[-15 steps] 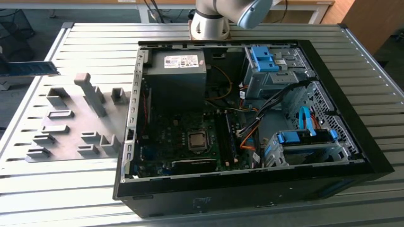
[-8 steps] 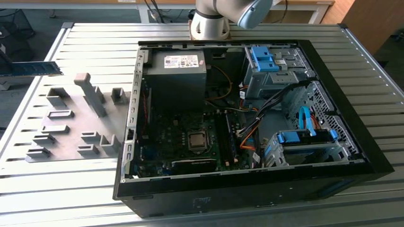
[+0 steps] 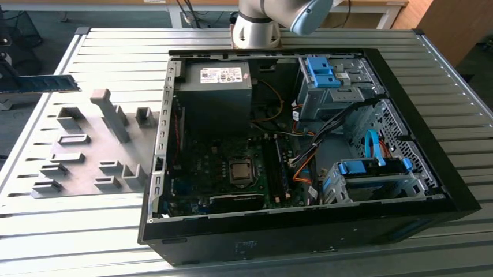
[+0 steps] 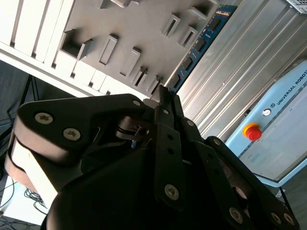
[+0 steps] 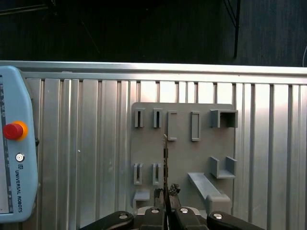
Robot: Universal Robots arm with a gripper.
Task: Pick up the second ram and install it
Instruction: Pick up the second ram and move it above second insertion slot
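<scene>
The second ram (image 3: pixel 43 84) is a long blue stick with a pale blue label. It hangs above the table at the exterior view's far left, beyond the grey fixture plate (image 3: pixel 85 156). My gripper (image 4: pixel 165 93) is shut on one end of it. In the second wrist view the ram (image 4: pixel 201 45) runs out from the fingertips and shows its black chips. The first wrist view has the ram (image 5: pixel 165 158) edge-on as a thin line rising from my gripper (image 5: pixel 166 191), over the fixture plate (image 5: pixel 182 153). The motherboard's memory slots (image 3: pixel 279 167) lie inside the open case.
The open black computer case (image 3: pixel 308 231) lies on the slatted metal table, with a power supply (image 3: pixel 216 86), cables and blue drive bays (image 3: pixel 324 72) inside. The arm's base (image 3: pixel 254 23) stands behind the case. A teach pendant (image 5: pixel 14 158) with a red stop button lies beside the fixture plate.
</scene>
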